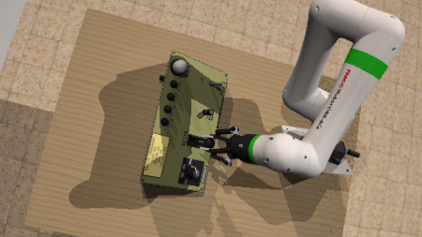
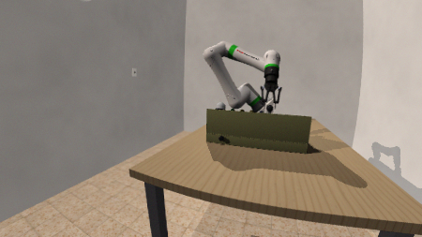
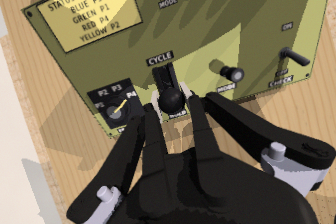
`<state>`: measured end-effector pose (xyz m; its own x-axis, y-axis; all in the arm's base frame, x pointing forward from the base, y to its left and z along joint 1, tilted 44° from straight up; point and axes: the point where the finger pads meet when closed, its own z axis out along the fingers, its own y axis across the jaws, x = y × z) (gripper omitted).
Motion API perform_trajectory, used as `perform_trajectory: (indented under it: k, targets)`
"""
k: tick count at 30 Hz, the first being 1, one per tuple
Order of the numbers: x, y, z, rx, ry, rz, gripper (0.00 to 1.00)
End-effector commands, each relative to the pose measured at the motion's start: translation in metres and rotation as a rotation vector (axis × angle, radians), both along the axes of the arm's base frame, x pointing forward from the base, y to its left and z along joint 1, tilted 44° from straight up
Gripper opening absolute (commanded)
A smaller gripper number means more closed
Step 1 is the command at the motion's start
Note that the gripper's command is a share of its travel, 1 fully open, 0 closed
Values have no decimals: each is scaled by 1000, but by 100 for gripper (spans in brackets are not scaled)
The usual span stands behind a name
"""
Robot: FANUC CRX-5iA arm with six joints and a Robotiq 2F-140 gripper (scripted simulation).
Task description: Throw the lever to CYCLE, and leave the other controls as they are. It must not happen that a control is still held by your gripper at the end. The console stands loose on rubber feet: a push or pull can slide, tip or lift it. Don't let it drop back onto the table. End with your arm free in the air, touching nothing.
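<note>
The olive console (image 1: 185, 123) lies on the wooden table. In the wrist view its lever, with a black ball knob (image 3: 170, 99), sits at the near end of a black slot (image 3: 165, 80), at the end away from the CYCLE label (image 3: 160, 59). My gripper (image 3: 170, 93) is shut on the lever's ball knob, a finger on each side. In the top view the gripper (image 1: 206, 142) reaches over the console's right edge. In the exterior view only the console's back (image 2: 258, 129) shows, with the gripper (image 2: 271, 98) above it.
On the panel are a rotary selector (image 3: 117, 112) labelled P1 to P4, a MODE push knob (image 3: 232, 74), a small toggle handle (image 3: 293, 56) by CHECK, a yellow status plate (image 3: 90, 20), a column of round lights (image 1: 170, 101) and a white dome (image 1: 179, 66).
</note>
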<state>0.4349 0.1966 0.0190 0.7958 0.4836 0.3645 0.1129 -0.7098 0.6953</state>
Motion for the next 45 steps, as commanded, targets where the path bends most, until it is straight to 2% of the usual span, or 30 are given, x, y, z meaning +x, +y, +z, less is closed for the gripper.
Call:
perform_trajectory:
  k: [1, 24, 45]
  targets:
    - [4, 2, 1, 0, 0, 0, 0]
    - [24, 9, 5, 0, 0, 0, 0]
    - [29, 10, 5, 0, 0, 0, 0]
